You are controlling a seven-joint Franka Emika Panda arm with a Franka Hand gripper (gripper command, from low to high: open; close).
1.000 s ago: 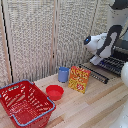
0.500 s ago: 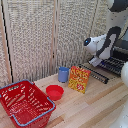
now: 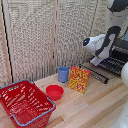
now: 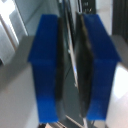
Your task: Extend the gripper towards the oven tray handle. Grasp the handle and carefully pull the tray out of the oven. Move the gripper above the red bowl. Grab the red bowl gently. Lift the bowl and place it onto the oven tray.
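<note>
In the wrist view my gripper (image 4: 74, 60) has its two blue fingers (image 4: 47, 65) closed close together on a thin dark bar, the oven tray handle (image 4: 76, 82). In the exterior view the gripper (image 3: 96, 62) sits at the front end of the dark wire tray (image 3: 109, 67). The tray sticks out of the oven (image 3: 123, 50) at the exterior view's right. The red bowl (image 3: 54, 92) stands on the wooden table, apart from the gripper and toward the exterior view's left.
A blue cup (image 3: 63, 74) stands behind the bowl. An orange box (image 3: 79, 79) stands upright between the bowl and the tray. A large red wire basket (image 3: 25, 103) is at the exterior view's left. Slatted panels back the table.
</note>
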